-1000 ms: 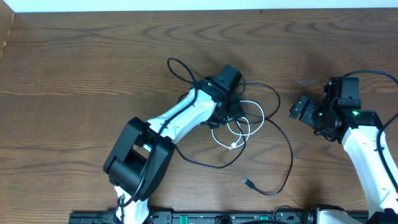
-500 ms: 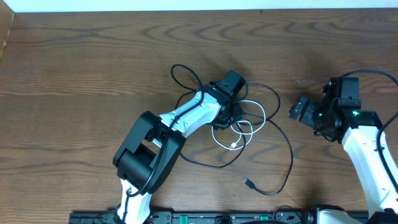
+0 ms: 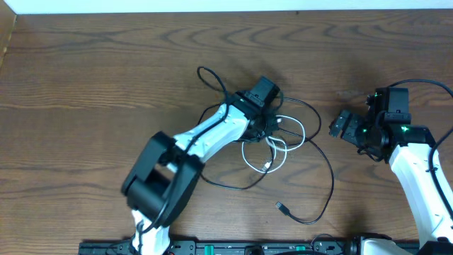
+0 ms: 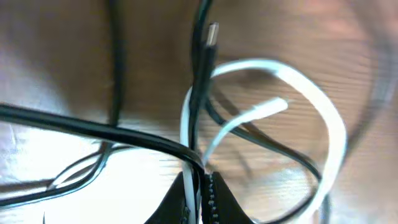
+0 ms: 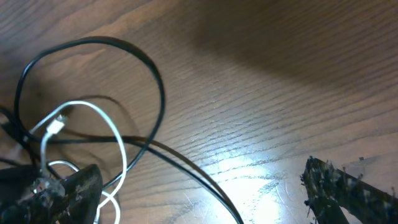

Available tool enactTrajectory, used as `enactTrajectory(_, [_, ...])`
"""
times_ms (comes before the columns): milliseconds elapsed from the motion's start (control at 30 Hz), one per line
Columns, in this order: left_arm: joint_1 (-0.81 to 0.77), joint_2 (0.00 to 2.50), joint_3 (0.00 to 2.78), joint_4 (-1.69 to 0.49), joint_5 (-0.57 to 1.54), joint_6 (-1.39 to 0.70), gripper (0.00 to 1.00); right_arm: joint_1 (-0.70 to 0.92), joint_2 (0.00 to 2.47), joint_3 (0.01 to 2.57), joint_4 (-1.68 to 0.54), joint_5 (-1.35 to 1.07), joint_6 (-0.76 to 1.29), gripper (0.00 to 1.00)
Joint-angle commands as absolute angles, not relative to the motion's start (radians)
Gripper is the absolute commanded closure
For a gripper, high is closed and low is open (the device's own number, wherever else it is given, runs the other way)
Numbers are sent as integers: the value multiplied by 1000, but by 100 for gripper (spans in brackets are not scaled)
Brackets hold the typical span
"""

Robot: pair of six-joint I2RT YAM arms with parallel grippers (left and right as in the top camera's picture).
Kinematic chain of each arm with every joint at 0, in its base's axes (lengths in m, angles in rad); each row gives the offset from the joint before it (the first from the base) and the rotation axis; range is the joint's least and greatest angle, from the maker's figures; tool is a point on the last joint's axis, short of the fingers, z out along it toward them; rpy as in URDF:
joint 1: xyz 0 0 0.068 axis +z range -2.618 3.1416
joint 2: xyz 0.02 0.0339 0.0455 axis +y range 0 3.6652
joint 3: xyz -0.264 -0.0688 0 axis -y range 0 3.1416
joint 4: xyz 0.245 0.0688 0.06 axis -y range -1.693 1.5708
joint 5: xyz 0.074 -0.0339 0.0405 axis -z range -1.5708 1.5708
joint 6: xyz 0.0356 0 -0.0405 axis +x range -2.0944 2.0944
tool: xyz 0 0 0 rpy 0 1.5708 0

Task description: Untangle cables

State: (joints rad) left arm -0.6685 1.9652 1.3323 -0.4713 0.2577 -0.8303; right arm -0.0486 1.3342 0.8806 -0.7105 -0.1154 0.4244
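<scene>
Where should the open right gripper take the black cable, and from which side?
Just short of its plug, on the long outer arc of the black cable: there it lies as a single strand on bare table, clear of the white cable, which the left gripper pinches. Bring the right gripper straight down from its own side, jaws across the strand.

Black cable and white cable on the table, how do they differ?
The black cable is longer and sprawls in wide loops; the white cable forms small coils. The black cable's plug lies apart; the white cable's plug sits within the tangle. Both are thin and intertwined.
</scene>
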Motion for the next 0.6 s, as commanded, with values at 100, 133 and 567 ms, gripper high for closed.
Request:
enactTrajectory(100, [-667,1758,1333,-454,241,-485,89,-52,1322,883,-708,-115,410,1])
enactTrajectory(133, [-667,1754,1333,-454,242,-486,89,-51,1322,883,-707,-115,410,1])
enactTrajectory(567, [-676,1876,1332,-507,242,-487,75,-52,1322,883,-707,-115,410,1])
